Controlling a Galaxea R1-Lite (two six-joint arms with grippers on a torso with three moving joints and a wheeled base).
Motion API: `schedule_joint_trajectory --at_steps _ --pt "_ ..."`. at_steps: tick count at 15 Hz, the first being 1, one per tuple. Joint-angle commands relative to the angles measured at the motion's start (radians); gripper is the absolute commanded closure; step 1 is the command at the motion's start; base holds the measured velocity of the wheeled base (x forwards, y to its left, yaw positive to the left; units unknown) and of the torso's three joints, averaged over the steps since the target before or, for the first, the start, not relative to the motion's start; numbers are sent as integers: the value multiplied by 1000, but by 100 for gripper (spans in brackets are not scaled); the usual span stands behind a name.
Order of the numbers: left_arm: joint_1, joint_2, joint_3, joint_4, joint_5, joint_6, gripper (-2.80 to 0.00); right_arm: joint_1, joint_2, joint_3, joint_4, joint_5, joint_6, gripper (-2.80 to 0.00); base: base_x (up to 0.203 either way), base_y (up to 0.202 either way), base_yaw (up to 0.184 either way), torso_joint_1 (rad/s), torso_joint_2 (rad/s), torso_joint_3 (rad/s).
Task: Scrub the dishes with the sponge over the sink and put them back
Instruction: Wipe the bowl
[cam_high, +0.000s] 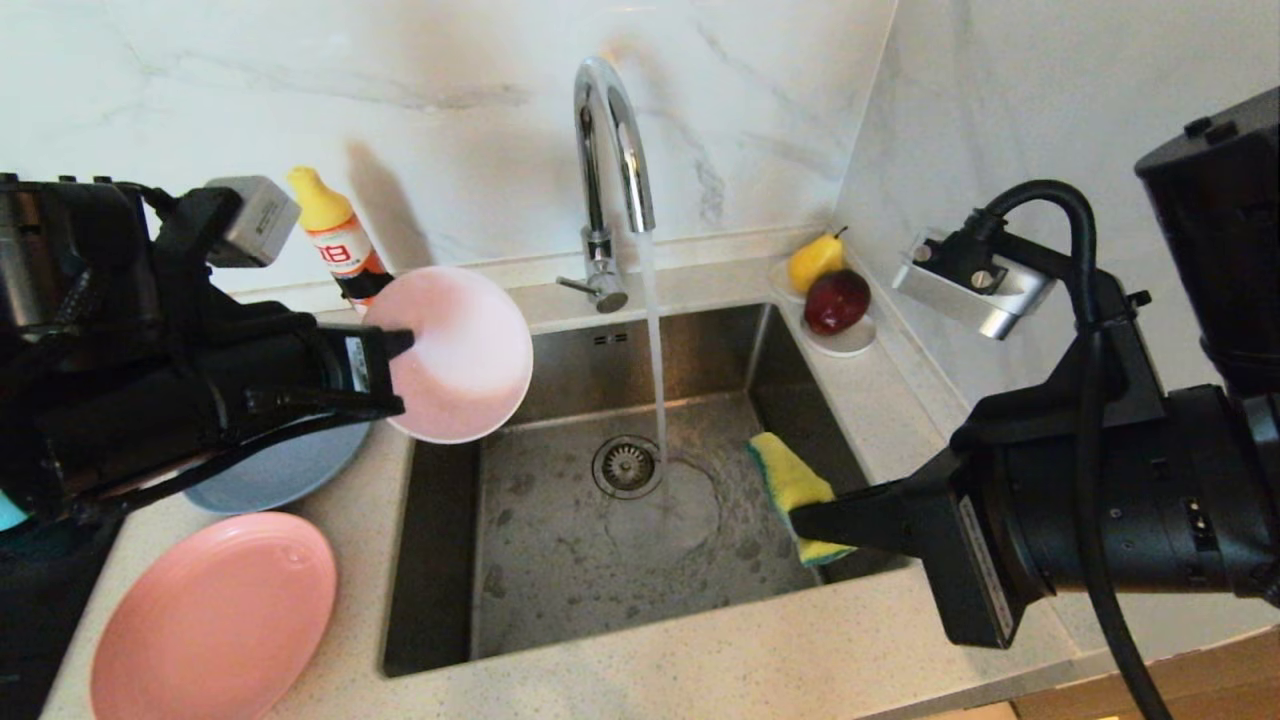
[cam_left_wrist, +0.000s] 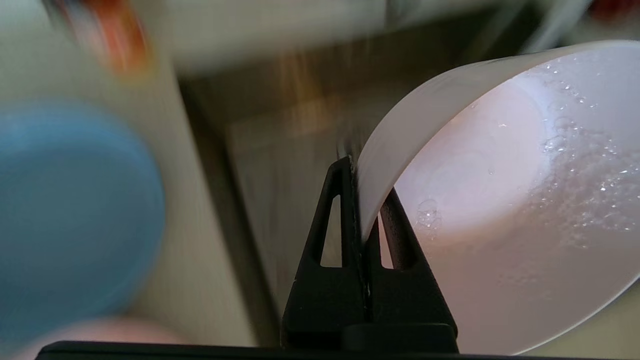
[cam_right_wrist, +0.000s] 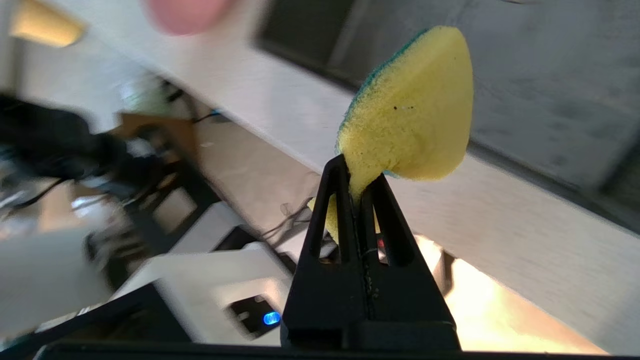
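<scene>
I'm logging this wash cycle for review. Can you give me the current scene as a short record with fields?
left gripper: shut on the rim of the pale pink bowl, held tilted above the sink's left edge
right gripper: shut on the sponge, over the sink's right side
sink: tap running, stream landing beside the drain
bowl interior: wet, with suds
on counter, left: salmon-pink plate, grey-blue plate, detergent bottle
back right corner: saucer with pear and red fruit

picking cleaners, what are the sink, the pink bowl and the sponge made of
Sink: brushed stainless steel by its dull grey sheen.
Pink bowl: smooth matte, thin-walled, likely plastic or melamine.
Sponge: porous yellow foam with a green scouring layer.
</scene>
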Motion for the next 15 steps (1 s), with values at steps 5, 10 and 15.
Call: schedule_joint_trajectory --at_steps 5,10,15 --pt "-6 -104 88 264 -253 -47 0 101 66 -86 4 16 32 0 0 0 0 0 0 0" --pt "-101 -33 84 238 -252 -51 0 148 128 -126 -1 20 32 0 0 0 0 0 0 0" --pt "-211 42 49 189 -76 -50 0 164 171 -173 -2 26 34 0 0 0 0 0 0 0"
